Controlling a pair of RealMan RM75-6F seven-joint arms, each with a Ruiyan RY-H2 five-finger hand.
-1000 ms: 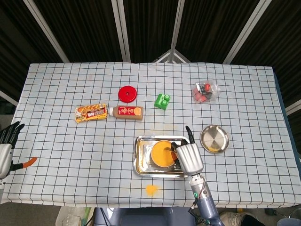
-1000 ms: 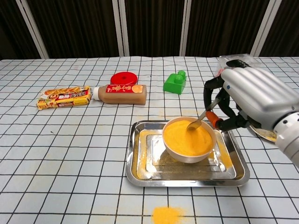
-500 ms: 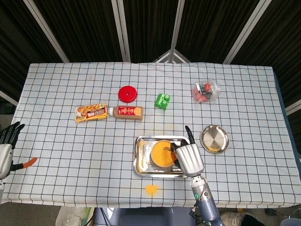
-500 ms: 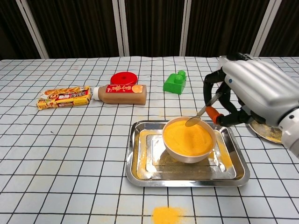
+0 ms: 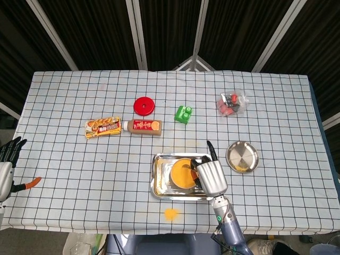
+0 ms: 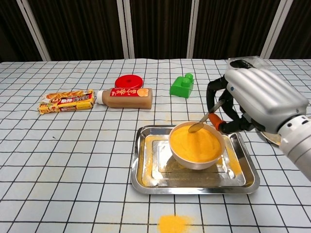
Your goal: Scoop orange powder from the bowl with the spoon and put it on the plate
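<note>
Right hand [image 6: 260,99] fingers pinch spoon [image 6: 204,120], its tip over powder-filled bowl [image 6: 197,145] in tray [image 6: 146,170]. Plate [image 5: 242,156] well right of tray. Left hand [image 5: 6,159] at surface edge, fingers spread.

The white tablecloth [image 6: 73,160] bore a black grid pattern. The white ceramic bowl [image 6: 197,161] held bright orange powder [image 6: 195,141], and the round lid [image 6: 129,80] was red, the toy block [image 6: 182,86] green.

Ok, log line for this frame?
right hand holds spoon | spoon tip at bowl rim, over powder | plate awaits | left hand idle
</note>
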